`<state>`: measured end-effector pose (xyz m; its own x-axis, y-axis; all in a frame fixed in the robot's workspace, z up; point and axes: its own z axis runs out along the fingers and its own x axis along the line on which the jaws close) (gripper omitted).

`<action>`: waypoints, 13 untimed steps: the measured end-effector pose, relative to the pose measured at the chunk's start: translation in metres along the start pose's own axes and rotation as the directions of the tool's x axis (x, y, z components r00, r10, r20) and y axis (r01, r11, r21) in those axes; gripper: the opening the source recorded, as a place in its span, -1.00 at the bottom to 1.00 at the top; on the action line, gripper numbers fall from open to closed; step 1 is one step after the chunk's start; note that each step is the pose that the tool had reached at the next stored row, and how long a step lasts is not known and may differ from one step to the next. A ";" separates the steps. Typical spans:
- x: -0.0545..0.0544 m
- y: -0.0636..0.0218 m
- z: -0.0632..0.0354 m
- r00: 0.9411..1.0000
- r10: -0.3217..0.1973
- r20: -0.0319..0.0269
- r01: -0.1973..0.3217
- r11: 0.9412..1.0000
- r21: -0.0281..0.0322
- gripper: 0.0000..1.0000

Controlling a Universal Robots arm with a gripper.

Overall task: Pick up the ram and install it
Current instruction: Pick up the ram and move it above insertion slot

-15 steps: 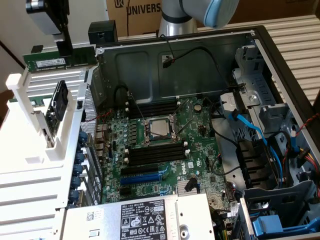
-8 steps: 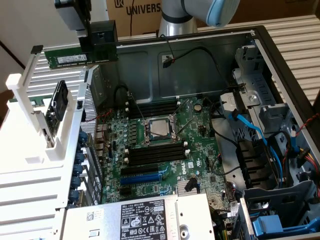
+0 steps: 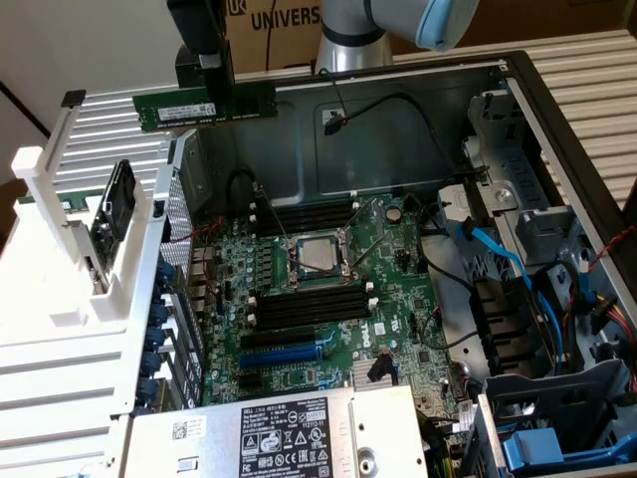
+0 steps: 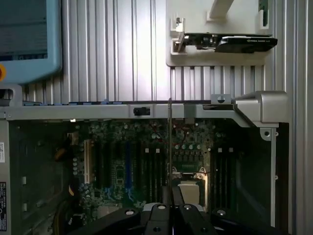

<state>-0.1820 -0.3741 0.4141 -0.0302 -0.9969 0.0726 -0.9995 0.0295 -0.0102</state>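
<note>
Ram (image 3: 204, 108) is held level in the air, above the far rim of the open computer case (image 3: 418, 68) and well apart from the motherboard (image 3: 338, 289). The tool (image 3: 213, 92) is closed on the stick near its middle, clamped across the upper edge. The lower edge is thus left free, which is judged to suit a straight push into a slot.

In the wrist view the ram (image 4: 169, 142) is seen edge-on as a thin line running out from the tool (image 4: 169, 192), roughly parallel with the black memory slots (image 3: 309, 304) beside the processor socket (image 3: 317, 255). The stick is not yet seated.

The arm (image 3: 348, 35) is carried high behind the case, with the wrist pointed down.
</note>
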 end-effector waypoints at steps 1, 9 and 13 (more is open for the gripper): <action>0.000 -0.0046 0.0000 1.000 0.000 0.000 0.000 1.000 0.000 -0.76; 0.002 -0.0442 0.0052 1.000 0.000 0.000 0.000 1.000 0.000 -0.76; 0.004 -0.0519 0.0126 1.000 0.000 0.000 0.000 1.000 0.001 -0.76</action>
<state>-0.1301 -0.3801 0.4023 -0.0302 -0.9969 0.0727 -0.9995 0.0295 -0.0107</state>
